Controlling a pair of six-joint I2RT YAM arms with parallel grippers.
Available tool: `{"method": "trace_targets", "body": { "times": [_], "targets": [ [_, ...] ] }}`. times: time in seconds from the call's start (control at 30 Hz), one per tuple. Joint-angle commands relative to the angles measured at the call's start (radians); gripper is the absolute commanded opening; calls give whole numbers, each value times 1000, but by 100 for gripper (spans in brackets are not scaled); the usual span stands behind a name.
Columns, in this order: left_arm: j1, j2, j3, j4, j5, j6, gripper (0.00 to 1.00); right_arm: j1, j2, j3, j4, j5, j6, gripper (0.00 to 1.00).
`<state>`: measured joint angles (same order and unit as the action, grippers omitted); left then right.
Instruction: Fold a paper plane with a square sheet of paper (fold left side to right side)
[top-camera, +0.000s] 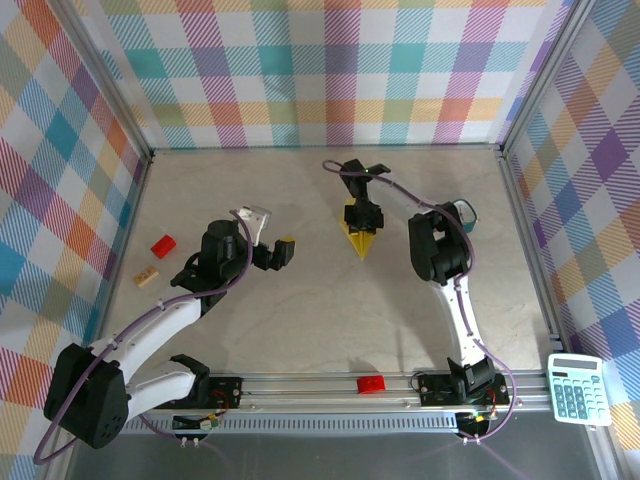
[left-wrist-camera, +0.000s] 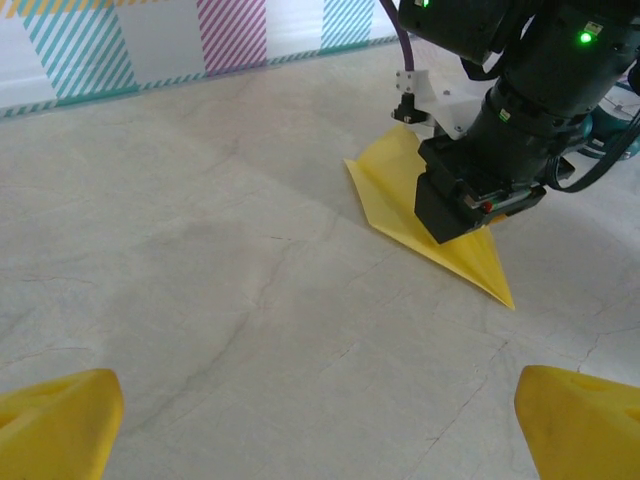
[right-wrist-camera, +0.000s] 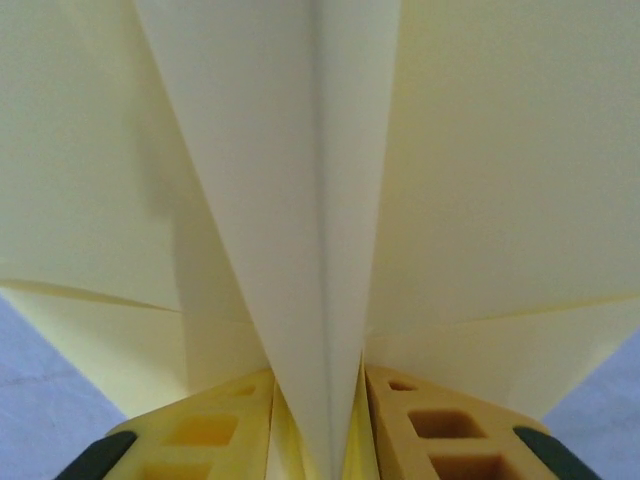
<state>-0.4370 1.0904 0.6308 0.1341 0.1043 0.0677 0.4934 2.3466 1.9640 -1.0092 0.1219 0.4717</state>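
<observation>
while the left pincer (top-camera: 281, 250) hangs apart, the right pincer (top-camera: 360, 224) clamps the paper plane (left-wrist-camera: 392, 188).

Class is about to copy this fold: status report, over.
Left gripper open, hovering beside the paper plane. Right gripper shut on its centre crease. Red brick, tan block well left, not in the way.

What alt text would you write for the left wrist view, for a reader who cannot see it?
The right tool is down on a yellow paper plane, a pointed folded dart lying on a pale marbled table. The left tool is open, its yellow fingertips in the bottom corners; a striped wall stands behind.
</observation>
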Motion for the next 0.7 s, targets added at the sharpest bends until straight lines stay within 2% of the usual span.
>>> {"method": "trace_targets", "body": {
  "times": [0.0, 0.3, 0.5, 0.67],
  "targets": [
    [9, -1, 9, 24, 26, -12, 100, 29, -45, -76, -35, 21, 69, 29],
    [9, -5, 7, 26, 32, -18, 100, 84, -154, -277, 39, 19, 134, 30],
    [9, -6, 7, 24, 27, -17, 100, 98, -201, -303, 51, 38, 104, 40],
    [9, -3, 7, 24, 28, -17, 100, 96, -226, -299, 46, 45, 101, 42]
  ]
}}
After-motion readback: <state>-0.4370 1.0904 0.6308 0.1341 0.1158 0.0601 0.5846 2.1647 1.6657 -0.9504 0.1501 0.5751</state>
